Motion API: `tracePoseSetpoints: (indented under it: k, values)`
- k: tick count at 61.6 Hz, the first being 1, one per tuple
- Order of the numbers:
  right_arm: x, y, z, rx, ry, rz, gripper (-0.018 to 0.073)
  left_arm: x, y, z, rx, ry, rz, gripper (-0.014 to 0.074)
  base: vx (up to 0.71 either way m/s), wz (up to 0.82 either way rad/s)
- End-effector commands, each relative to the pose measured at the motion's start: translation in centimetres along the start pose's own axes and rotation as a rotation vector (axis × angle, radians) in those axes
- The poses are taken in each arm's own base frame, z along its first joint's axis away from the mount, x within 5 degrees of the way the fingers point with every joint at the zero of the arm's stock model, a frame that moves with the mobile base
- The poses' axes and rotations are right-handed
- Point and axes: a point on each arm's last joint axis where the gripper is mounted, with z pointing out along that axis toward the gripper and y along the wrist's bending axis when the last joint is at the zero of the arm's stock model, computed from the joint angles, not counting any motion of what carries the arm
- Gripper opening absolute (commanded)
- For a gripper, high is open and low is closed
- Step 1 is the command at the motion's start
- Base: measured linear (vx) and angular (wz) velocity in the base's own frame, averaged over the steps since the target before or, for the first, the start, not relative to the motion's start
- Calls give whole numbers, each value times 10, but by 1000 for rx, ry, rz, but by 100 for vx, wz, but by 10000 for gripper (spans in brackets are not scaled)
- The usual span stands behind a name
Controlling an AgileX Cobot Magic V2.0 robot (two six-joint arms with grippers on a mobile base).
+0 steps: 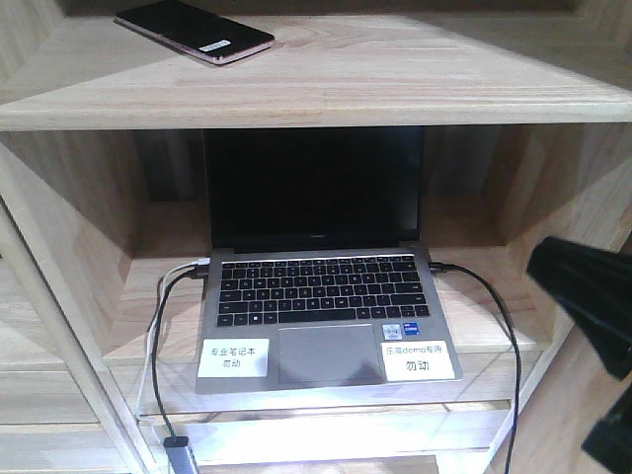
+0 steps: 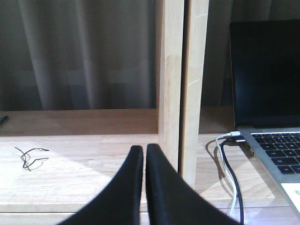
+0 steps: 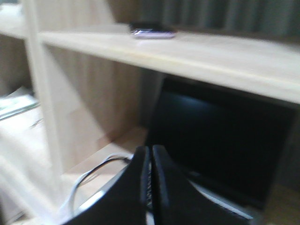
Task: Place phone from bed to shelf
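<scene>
On the upper board of the shelf (image 1: pixel 395 84) lies the phone (image 1: pixel 194 31), flat, screen up, toward the left side of that board. It is a thin black slab with a pinkish edge and a small white sticker near its right end, and it sits at a slant to the board's front edge. Nothing touches it. The right wrist view, which is blurred, shows the same phone (image 3: pixel 152 32) as a dark sliver on the plank above.

Below, in the compartment under that board, an open silver laptop (image 1: pixel 321 311) stands with its dark screen upright and its keyboard facing out. Two white labels with printed characters sit on its palm rest, one on either side of the touchpad. A black cable (image 1: pixel 499 316) is plugged into its right side and drops down past the front of the lower board; on its left side a black cable and a white cable (image 1: pixel 158 326) are plugged in and also hang down.

The right end effector (image 3: pixel 151 154) has its two dark fingers pressed together with nothing between them, pointing at the laptop's compartment, well below the phone. The left end effector (image 2: pixel 144 152) is likewise closed on nothing, just in front of an upright post (image 2: pixel 183 84) of the shelf, with the laptop to its right.
</scene>
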Motion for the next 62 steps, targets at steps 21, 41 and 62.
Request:
tracePoseSetpoints:
  k: [21, 41, 62]
  values:
    - [75, -34, -34, 471, -77, 64, -6, -14, 2, -3, -10, -107, -14, 1, 0, 0]
    - [108, -39, -49, 634, -80, 69, -6, -14, 2, -3, -10, -107, -14, 1, 0, 0]
    - [106, -40, -49, 644, -84, 12, -6, -14, 2, -3, -10, -107, -14, 1, 0, 0]
